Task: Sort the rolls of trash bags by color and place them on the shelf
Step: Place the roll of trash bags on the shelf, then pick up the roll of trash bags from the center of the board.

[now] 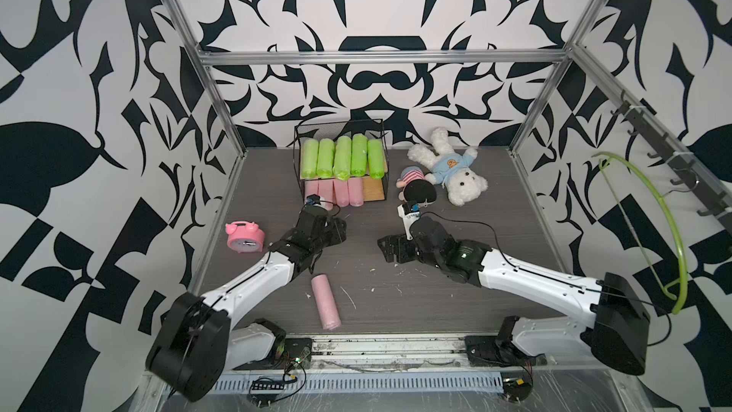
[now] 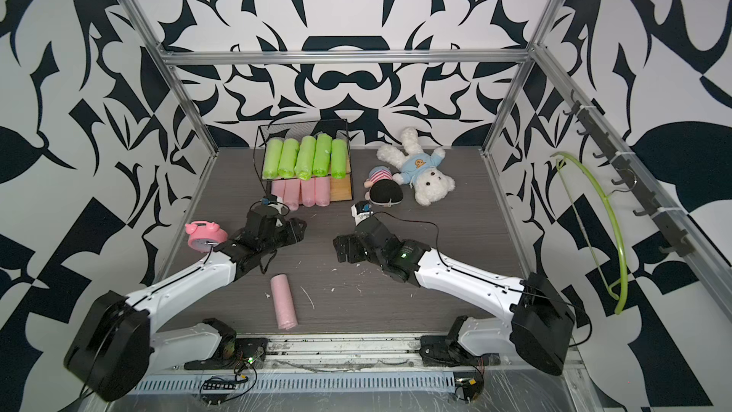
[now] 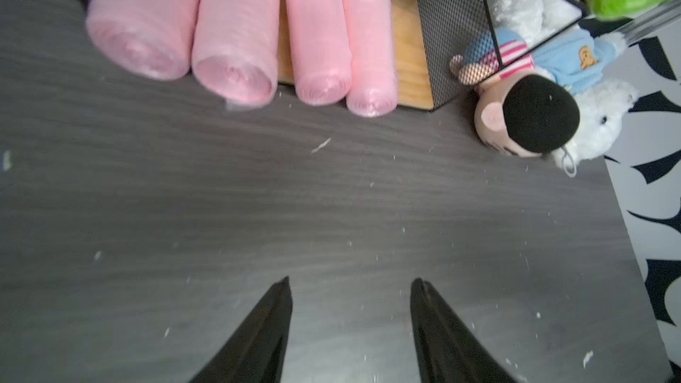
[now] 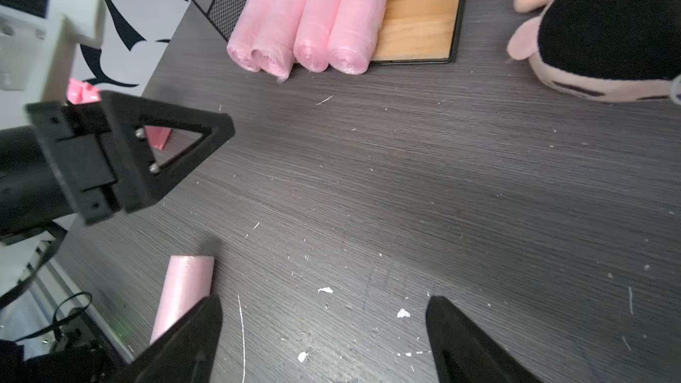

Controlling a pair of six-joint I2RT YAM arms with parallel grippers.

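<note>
Colours: lime-green rolls (image 1: 342, 156), pale-pink rolls (image 1: 341, 193), tan-and-black shelf (image 1: 374, 190), pink alarm clock (image 1: 244, 236), dark grey woodgrain table (image 1: 435, 291), black-and-white patterned walls (image 1: 79, 73).

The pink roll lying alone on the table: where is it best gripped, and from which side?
I would grip the pink roll at its middle, from above, closing across its width. It lies flat on the table, a long cylinder with free space on both sides.

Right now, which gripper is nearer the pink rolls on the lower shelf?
Left. The left gripper is just in front of the pink rolls; the right gripper is farther away and rightward.
</note>
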